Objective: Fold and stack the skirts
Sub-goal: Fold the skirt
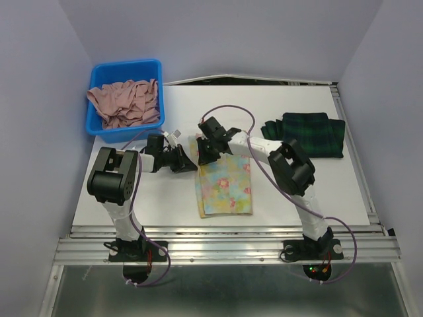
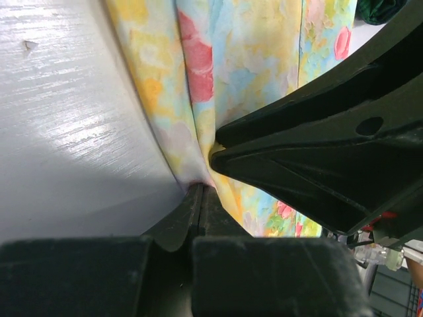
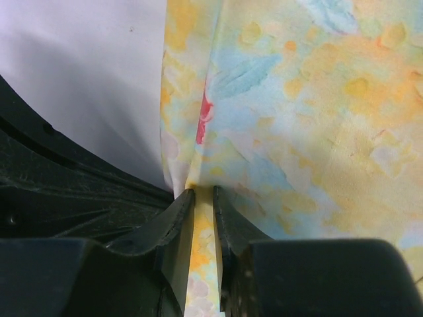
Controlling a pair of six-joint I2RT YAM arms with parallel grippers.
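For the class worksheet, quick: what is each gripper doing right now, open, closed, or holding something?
Left gripper: closed, pinching the floral skirt at its edge.
Right gripper: slightly open, closing on the same skirt's edge, cloth between its fingers.

Floral skirt (image 1: 225, 188) far-left corner hidden; plaid skirt (image 2: 380, 10) mostly cropped.

Right gripper (image 3: 203, 198) at six o'clock, jaws closing on a raised fold of the floral skirt (image 3: 297, 119). Cloth spreads toward two o'clock; bare white table (image 3: 92, 79) at ten.
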